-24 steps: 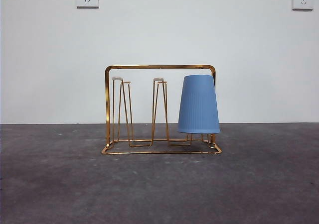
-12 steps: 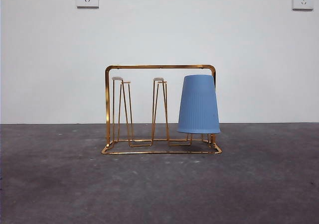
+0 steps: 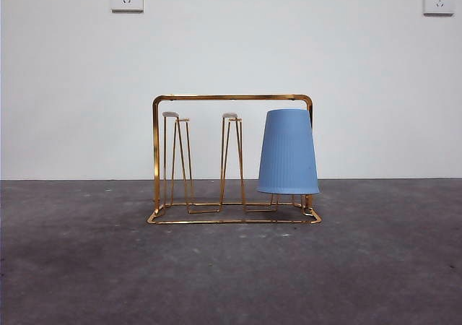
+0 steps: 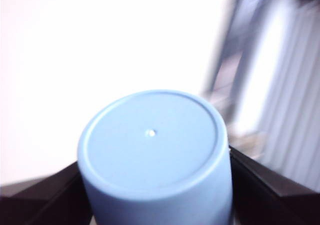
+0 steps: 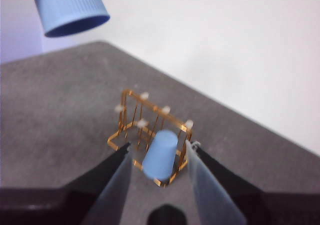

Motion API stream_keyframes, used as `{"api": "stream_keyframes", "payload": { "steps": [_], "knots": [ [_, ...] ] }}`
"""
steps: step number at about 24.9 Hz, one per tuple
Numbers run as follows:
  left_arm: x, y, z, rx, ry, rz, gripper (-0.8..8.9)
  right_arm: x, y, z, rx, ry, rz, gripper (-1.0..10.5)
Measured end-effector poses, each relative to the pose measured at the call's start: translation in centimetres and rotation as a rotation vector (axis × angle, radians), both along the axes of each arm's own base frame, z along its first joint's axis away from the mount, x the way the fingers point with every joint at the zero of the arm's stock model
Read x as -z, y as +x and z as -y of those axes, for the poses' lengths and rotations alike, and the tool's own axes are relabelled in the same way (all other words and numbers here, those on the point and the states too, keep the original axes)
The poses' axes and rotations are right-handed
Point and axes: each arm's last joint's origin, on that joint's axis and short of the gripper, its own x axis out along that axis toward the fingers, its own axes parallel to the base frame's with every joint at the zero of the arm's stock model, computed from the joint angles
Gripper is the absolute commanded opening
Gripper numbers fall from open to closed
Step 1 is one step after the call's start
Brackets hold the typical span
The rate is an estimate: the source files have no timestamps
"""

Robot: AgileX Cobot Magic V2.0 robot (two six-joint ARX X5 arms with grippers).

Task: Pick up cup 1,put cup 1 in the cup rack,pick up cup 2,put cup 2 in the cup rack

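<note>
**One cup racked, the second held aloft**

The left gripper (image 4: 155,185) holds a blue cup (image 4: 152,155) base toward its wrist camera, a black jaw pressed on each side of the ribbed wall. The cup's flat round base has a raised rim and a tiny dot at its centre. In the right wrist view this same cup (image 5: 70,7) hangs high above the bench, tilted, its open mouth facing down and toward about 4 o'clock; the holding jaws there are mostly out of frame.

The right gripper (image 5: 157,170) hovers well above the bench (image 5: 55,110), looking down at the cup rack (image 5: 145,120), its jaws apart with nothing between them.

In the front view the cup rack (image 3: 231,97) stands mid-bench: thin gold wire, an arched rectangular frame, a flat base and slim upright prongs with whitish tips. Another blue cup (image 3: 288,152), tapered with fine vertical ribbing, sits upside down at the 3 o'clock end, presumably over a prong, though the prong itself is hidden. Its rim hangs just above the base wire.

The prongs at the middle and 9 o'clock end stand bare. Dark, mottled grey bench surface lies open on all sides of the rack, under a plain white wall (image 3: 72,87).
</note>
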Motion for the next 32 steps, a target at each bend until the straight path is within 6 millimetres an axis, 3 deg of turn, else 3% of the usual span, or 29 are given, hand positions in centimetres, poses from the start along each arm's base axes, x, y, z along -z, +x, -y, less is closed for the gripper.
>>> {"api": "stream_keyframes", "payload": {
  "steps": [5, 9, 13, 23, 32],
  "knots": [
    [2.3, 0.6, -0.2, -0.21, 0.282, -0.072, -0.06, 0.7, -0.1, 0.2, 0.008, -0.034, -0.065, 1.9],
    [3.4, 2.0, 0.4, -0.275, 0.383, -0.094, -0.06, 1.0, -0.2, 0.2, 0.016, -0.045, -0.103, 1.9],
    [5.0, 4.0, 0.7, -0.33, 0.389, -0.1, -0.06, 1.3, -0.3, 0.3, 0.024, -0.054, -0.137, 1.9],
    [12.8, 7.5, 1.1, -0.406, 0.386, -0.153, -0.06, 1.4, -0.3, 0.4, 0.031, -0.041, -0.15, 1.9],
    [15.5, 10.1, 2.6, -0.447, 0.382, -0.168, -0.06, 1.4, -0.3, 0.4, 0.037, -0.028, -0.159, 1.9]
  ]
}}
